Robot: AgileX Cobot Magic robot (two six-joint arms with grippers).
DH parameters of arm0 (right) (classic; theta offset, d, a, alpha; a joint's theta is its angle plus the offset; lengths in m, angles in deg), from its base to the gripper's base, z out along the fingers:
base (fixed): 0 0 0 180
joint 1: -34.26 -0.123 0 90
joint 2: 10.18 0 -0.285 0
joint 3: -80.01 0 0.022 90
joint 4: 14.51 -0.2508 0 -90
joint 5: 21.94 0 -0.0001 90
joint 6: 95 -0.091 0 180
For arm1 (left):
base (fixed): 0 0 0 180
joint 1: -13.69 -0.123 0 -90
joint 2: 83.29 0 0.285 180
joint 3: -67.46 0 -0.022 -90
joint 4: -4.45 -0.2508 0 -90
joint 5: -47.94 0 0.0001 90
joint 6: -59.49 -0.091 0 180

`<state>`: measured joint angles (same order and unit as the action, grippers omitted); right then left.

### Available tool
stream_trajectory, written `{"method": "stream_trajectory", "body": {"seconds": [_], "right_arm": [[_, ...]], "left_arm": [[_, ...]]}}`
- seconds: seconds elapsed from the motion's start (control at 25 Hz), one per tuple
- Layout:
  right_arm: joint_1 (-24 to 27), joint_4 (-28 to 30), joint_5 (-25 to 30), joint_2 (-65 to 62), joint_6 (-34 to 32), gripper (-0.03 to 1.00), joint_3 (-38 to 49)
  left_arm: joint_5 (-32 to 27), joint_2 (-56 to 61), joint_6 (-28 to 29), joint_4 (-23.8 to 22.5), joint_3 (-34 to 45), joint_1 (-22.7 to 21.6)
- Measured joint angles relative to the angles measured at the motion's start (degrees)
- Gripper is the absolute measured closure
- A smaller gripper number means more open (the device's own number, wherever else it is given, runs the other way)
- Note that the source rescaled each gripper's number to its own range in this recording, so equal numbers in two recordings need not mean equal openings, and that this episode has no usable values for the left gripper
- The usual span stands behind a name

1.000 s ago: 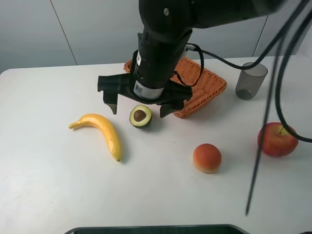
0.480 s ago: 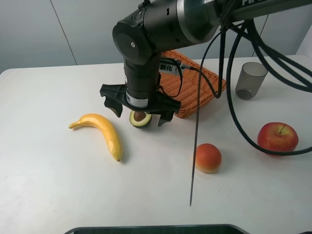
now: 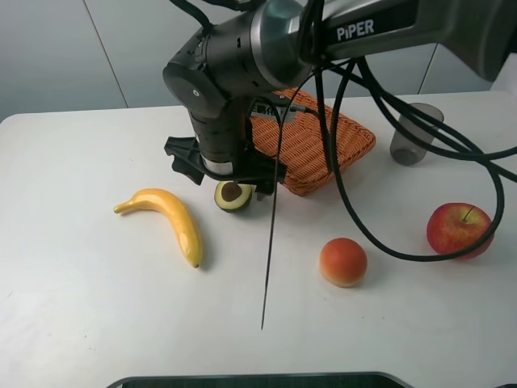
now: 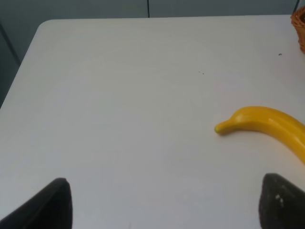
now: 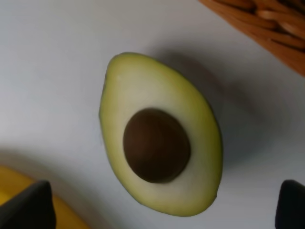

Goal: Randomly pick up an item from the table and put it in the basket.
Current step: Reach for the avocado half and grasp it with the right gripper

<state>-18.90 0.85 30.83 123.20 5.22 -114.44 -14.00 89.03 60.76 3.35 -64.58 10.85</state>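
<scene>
The halved avocado (image 3: 234,196) lies cut side up on the white table (image 3: 81,307), just in front of the wicker basket (image 3: 323,145). My right gripper (image 3: 227,187) is open and low over the avocado, with one finger on each side of it. In the right wrist view the avocado (image 5: 159,138) fills the middle between the two fingertips of the right gripper (image 5: 160,210), with the basket's rim (image 5: 267,24) beside it. My left gripper (image 4: 167,210) is open and empty above bare table, out of the exterior high view.
A yellow banana (image 3: 166,214) lies left of the avocado and shows in the left wrist view (image 4: 267,124). A round orange-red fruit (image 3: 343,261), a red apple (image 3: 459,229) and a grey cup (image 3: 415,133) stand to the right. A thin black cable (image 3: 271,242) hangs from the arm.
My right gripper has come down onto the avocado, its fingers now lower and straddling it. The arm's cables have swung left. The fruits have not moved.
</scene>
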Motion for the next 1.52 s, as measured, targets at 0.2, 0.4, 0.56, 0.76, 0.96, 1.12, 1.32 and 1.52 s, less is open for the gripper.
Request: {"method": "stream_trajectory", "body": {"seconds": [0.2, 0.4, 0.56, 0.76, 0.96, 1.12, 1.32, 1.52], "right_arm": [[-0.4, 2.4, 0.2, 0.8, -3.3, -0.03, -0.1], [-0.5, 4.8, -0.5, 1.9, -5.2, -0.03, -0.1], [-1.0, 6.3, -2.6, 2.8, -6.6, -0.03, -0.3], [-1.5, 6.9, -3.1, 4.0, -7.5, -0.03, -0.3], [-1.5, 10.2, -2.8, 4.2, -8.9, -0.03, -0.3], [-1.5, 12.0, -2.8, 4.5, -9.2, -0.03, -0.3], [-1.5, 12.3, -3.2, 5.6, -9.1, -0.03, -0.3], [-1.5, 12.3, -3.7, 6.6, -8.9, -0.03, -0.3]], "left_arm": [[0.0, 0.0, 0.0, 0.0, 0.0, 0.0], [0.0, 0.0, 0.0, 0.0, 0.0, 0.0], [0.0, 0.0, 0.0, 0.0, 0.0, 0.0], [0.0, 0.0, 0.0, 0.0, 0.0, 0.0], [0.0, 0.0, 0.0, 0.0, 0.0, 0.0], [0.0, 0.0, 0.0, 0.0, 0.0, 0.0], [0.0, 0.0, 0.0, 0.0, 0.0, 0.0], [0.0, 0.0, 0.0, 0.0, 0.0, 0.0]]}}
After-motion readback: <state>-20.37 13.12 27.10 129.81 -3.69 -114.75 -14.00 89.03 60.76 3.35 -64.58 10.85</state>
